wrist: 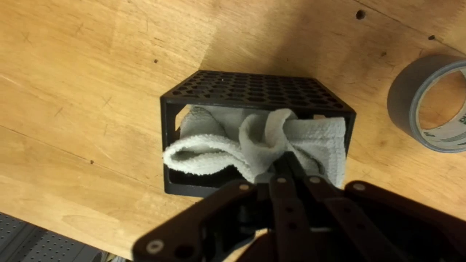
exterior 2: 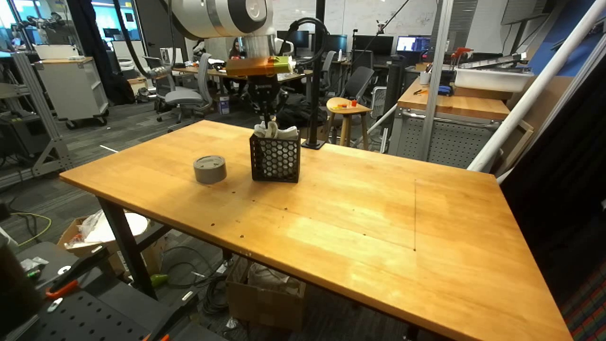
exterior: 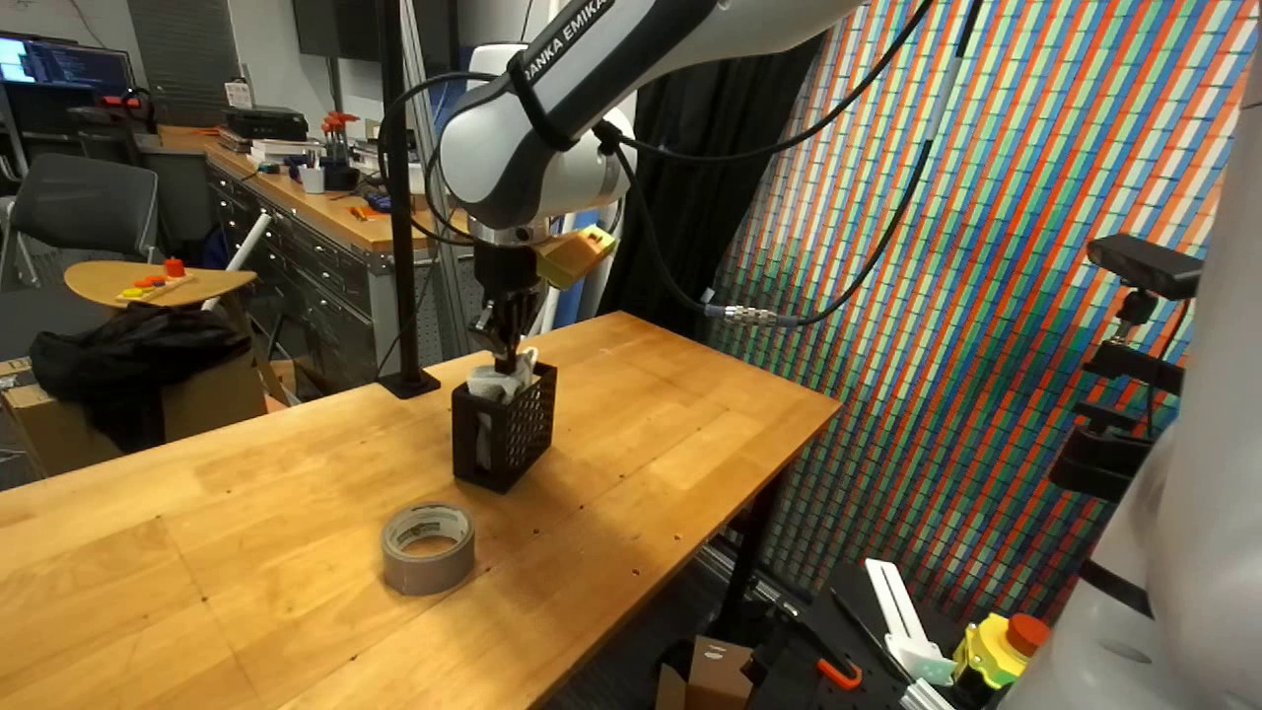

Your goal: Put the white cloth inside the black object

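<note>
The black box (wrist: 255, 91) is open-topped with honeycomb side walls. It stands upright on the wooden table, and it shows in both exterior views (exterior: 527, 434) (exterior 2: 275, 161). The white cloth (wrist: 204, 154) lies bunched in it, with folds rising above the rim; it also shows in both exterior views (exterior: 490, 383) (exterior 2: 286, 133). In the wrist view one corner lies over the rim near the tape side. My gripper (wrist: 289, 160) points down over the box, its fingers together and its tips against the cloth folds. I see no cloth between the fingers.
A grey tape roll (exterior: 427, 552) lies on the table beside the box; it also shows in the wrist view (wrist: 411, 102). A black upright post (exterior: 399, 217) stands on the table edge behind the box. The wooden table (exterior 2: 360, 208) extends around them.
</note>
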`<state>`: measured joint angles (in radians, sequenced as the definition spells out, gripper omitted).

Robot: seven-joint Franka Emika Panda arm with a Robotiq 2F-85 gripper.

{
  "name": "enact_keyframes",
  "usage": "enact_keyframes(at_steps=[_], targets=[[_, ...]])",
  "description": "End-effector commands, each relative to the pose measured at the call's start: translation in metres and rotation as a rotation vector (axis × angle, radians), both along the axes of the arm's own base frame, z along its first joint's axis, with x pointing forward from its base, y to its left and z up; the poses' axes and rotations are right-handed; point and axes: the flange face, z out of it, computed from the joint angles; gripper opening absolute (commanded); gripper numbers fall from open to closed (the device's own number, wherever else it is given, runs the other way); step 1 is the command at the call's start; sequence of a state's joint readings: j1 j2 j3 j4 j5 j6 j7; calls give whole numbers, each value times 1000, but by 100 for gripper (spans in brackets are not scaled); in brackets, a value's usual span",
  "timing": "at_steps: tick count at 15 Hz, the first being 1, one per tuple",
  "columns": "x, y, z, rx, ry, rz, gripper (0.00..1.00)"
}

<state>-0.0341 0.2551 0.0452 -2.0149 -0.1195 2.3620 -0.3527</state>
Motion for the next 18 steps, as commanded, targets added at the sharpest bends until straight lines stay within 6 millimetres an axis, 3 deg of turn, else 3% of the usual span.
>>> enact_keyframes(at_steps=[1, 14, 18], targets=[[8, -11, -1, 35, -22, 5, 5], [25, -23, -40, 74, 48, 49, 4], [29, -24, -64, 90, 88, 71, 3]])
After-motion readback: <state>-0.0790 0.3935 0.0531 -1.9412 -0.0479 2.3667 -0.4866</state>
